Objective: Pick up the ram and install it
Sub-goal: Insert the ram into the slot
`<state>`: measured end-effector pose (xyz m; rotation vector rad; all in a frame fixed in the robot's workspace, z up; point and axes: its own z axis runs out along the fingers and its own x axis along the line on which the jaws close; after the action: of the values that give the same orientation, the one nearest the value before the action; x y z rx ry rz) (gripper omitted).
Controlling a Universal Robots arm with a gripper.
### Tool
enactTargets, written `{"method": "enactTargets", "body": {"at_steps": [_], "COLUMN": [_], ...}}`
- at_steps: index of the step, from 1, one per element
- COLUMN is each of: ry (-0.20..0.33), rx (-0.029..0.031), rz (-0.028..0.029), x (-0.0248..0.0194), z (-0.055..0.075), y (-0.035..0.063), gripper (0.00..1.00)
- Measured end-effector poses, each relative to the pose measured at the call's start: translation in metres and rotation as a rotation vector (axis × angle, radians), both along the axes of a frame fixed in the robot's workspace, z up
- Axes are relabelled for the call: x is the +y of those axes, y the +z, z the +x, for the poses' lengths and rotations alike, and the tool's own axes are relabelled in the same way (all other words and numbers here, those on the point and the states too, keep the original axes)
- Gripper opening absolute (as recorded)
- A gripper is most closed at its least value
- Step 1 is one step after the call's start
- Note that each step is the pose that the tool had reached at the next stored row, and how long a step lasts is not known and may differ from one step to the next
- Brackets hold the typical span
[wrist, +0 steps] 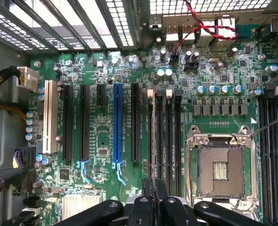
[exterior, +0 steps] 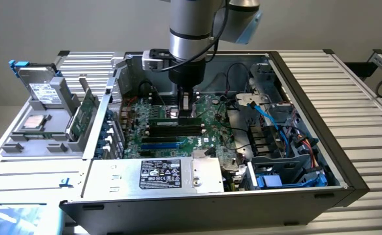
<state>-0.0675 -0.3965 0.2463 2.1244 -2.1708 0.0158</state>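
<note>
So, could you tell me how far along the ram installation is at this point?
Pick-up looks done: the ram is inside the case, standing edge-up along the memory slots. In hand: the gripper appears shut on its top edge. Left: seating is unconfirmed; I cannot tell whether it is fully down or latched.

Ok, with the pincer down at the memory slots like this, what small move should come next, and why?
Probably a short, straight press downward. The pincer looks shut on the top edge of the ram, which stands in line with a slot beside the empty black slots. Whether the ram is fully latched cannot be told.
</note>
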Motion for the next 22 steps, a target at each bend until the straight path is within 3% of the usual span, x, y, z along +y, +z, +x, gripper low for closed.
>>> {"method": "enactTargets", "body": {"at_steps": [6, 11, 22], "ry": [0.004, 0.007, 0.010], "rx": [0.0001, 0.0000, 0.0000], "rz": [-0.0059, -0.0131, -0.0134], "x": [0.0010, 0.0043, 0.0034], "z": [0.0000, 0.0000, 0.0000], "y": [-0.0061, -0.0091, -0.0112], "gripper": [0.14, 0.14, 0.14]}}
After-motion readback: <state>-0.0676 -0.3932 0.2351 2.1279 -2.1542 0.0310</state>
